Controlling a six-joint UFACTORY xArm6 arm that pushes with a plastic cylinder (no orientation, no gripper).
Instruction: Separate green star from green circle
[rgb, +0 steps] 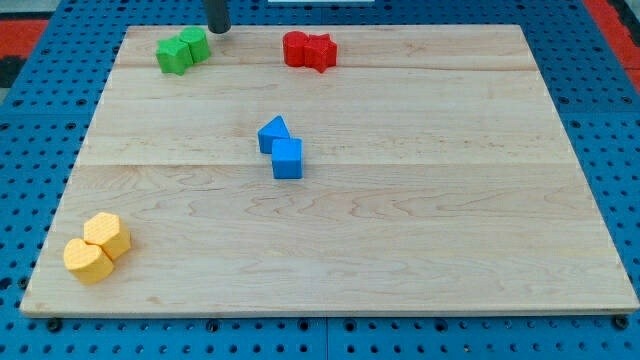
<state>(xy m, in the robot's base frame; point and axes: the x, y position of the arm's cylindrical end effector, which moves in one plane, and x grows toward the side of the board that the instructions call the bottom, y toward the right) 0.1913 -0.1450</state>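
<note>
Two green blocks sit touching near the board's top left corner. The left one looks like the green star (172, 56). The right one, rounder, looks like the green circle (196, 44). My tip (218, 31) is at the board's top edge, just to the right of the green circle, with a small gap between them. Only the lowest part of the rod shows; the rest is cut off by the view's top.
Two red blocks (309, 50) touch at the top middle. A blue triangle (273, 133) and a blue cube (287, 159) touch near the centre. Two yellow blocks (98, 248) touch at the bottom left. The wooden board (450, 200) lies on a blue pegboard.
</note>
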